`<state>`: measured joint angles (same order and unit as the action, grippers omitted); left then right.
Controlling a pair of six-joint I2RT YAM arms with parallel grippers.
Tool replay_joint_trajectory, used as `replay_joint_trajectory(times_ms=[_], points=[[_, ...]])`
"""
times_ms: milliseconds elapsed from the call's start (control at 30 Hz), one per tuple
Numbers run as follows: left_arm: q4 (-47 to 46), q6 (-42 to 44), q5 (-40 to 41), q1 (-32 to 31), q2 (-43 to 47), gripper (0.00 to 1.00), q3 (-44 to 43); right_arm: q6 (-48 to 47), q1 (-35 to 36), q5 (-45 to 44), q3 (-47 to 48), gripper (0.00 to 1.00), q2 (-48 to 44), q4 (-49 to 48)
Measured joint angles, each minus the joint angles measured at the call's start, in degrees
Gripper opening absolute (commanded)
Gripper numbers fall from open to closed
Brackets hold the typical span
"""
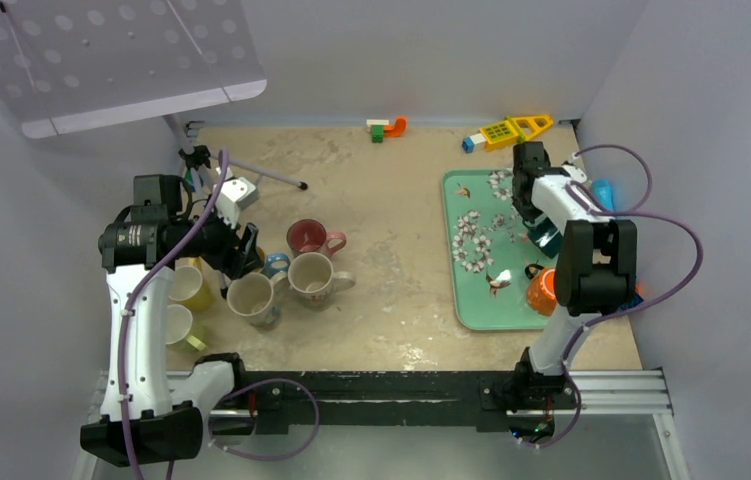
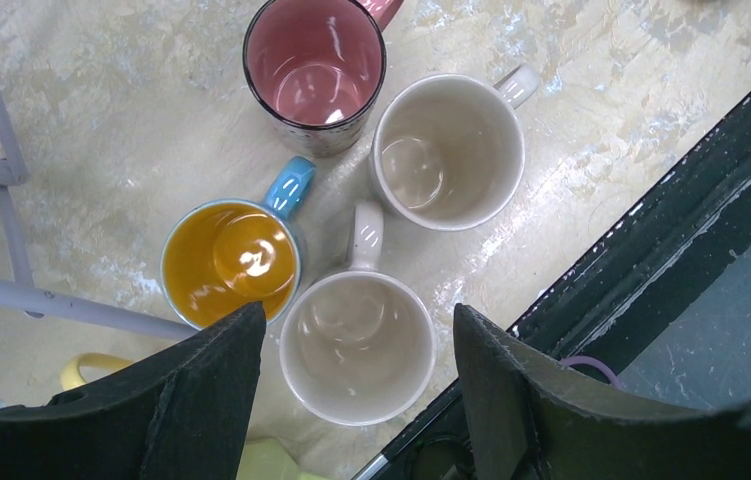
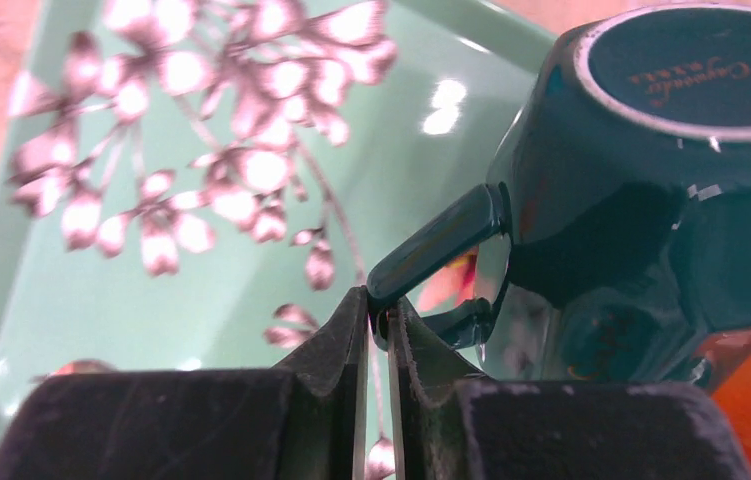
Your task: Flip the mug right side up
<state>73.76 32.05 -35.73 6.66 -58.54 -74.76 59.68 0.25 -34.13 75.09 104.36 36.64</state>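
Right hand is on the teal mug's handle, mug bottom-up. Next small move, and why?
Probably lift straight up a little. The right hand is shut on the handle, and the teal mug, base up, is close to the tray; it likely needs clearance before rolling.

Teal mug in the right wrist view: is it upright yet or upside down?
Upside down, tilted: the teal mug shows its stamped base to the camera; the right gripper is shut on its handle.

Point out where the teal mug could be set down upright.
Widest bare patch: the table between the mug cluster and the tray. The tray's left half is also free. Crowded: the tray's right edge by the orange mug, and around the left gripper.
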Motion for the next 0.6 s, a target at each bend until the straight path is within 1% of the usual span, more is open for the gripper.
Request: replay_joint_trajectory(times_ms=[133, 333, 600], points=[[0.0, 0.0, -0.1, 0.0, -0.1, 0.73, 0.0, -6.5, 0.0, 5.3, -0.7, 0.00, -1.7, -6.1], [0.0, -1.0, -1.4, 0.0, -1.3, 0.73, 0.0, -13.4, 1.0, 11.9, -1.9, 0.00, -2.3, -13.5], [0.0, -1.5, -2.6, 0.0, -2.4, 0.73, 0.0, -17.9, 2.1, 17.2, -2.5, 0.00, -2.6, -17.0]])
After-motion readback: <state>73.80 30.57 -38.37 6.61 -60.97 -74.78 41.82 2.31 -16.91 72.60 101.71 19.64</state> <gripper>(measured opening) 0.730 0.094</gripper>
